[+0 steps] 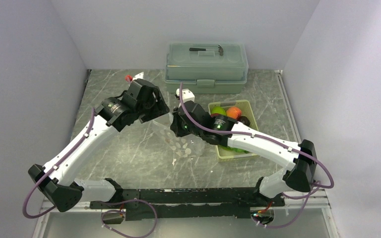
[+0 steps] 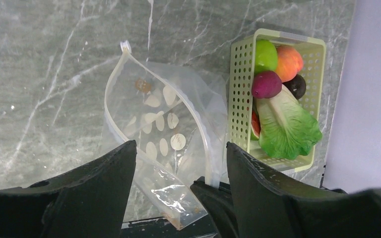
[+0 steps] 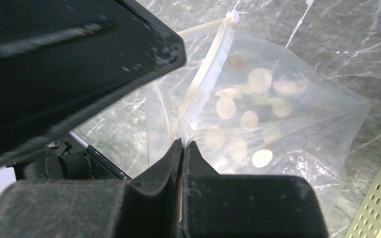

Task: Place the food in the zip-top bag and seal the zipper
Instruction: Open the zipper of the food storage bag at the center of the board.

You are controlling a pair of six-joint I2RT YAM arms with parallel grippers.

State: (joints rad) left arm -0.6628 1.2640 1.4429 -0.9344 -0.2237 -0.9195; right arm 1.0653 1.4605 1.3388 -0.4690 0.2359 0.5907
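Observation:
The zip-top bag [image 2: 161, 124], clear with white dots, is held up over the table with its mouth spread; it also shows in the top view [image 1: 181, 144]. My right gripper [image 3: 182, 145] is shut on the bag's mouth edge at the zipper [image 3: 204, 62]. My left gripper [image 2: 181, 146] is open, with one finger on each side of the bag's mouth and nothing gripped. The food lies in the tray [image 2: 238, 99]: lettuce [image 2: 287, 124], green fruit [image 2: 265, 54], orange-red fruit [image 2: 288, 62], magenta root [image 2: 266, 84], dark piece [image 2: 296, 85], and a partly hidden watermelon slice [image 2: 254, 126].
The pale yellow-green perforated tray [image 1: 250, 106] stands right of the bag, under my right arm. A lidded grey-green box [image 1: 207, 62] stands at the back wall. A small red and white part sits on my left gripper. Walls close in on both sides.

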